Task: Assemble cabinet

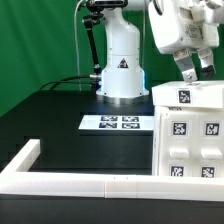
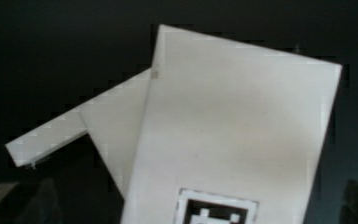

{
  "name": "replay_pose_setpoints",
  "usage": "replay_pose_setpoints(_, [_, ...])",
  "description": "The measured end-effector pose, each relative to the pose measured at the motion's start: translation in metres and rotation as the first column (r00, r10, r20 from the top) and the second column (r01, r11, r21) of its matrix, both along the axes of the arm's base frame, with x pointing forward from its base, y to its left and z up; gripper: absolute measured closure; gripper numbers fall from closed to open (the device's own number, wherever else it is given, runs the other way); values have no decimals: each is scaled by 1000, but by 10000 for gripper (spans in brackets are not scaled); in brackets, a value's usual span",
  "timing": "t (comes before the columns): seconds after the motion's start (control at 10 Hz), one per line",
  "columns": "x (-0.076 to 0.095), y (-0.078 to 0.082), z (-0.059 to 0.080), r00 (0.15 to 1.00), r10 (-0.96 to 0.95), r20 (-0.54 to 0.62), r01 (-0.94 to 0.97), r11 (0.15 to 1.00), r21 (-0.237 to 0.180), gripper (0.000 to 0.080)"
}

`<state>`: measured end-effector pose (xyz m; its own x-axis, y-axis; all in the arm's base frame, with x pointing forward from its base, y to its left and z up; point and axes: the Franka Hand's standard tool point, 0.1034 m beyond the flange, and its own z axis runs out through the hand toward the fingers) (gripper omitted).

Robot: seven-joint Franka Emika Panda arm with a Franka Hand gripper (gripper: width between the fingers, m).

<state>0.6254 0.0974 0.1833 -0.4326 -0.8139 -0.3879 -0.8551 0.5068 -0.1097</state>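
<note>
The cabinet [image 1: 190,130] is a white box at the exterior view's right, with several black-and-white markers on its front. My gripper [image 1: 196,72] hangs just above its top edge, jaws apart and holding nothing. In the wrist view the cabinet [image 2: 229,120] takes up the middle of the frame as a white angled panel with a side wall, and one marker [image 2: 220,208] shows near the edge. My dark fingers [image 2: 19,203] show faintly on either side of the panel, with a gap to it.
The marker board [image 1: 113,123] lies flat on the black table in front of the robot base [image 1: 122,75]. A low white border frame [image 1: 70,182] runs along the near edge and up the exterior view's left.
</note>
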Motion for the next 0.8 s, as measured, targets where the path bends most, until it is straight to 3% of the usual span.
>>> replay_pose_setpoints(0.1, [2,0,5,1000,-2,14,2,1000,2,2])
replay_pose_setpoints(0.4, [2,0,2,999,44,24,-44,999,-14,2])
replay_pose_setpoints(0.8, [4,7,13,884,459,94,-445,885,-137,2])
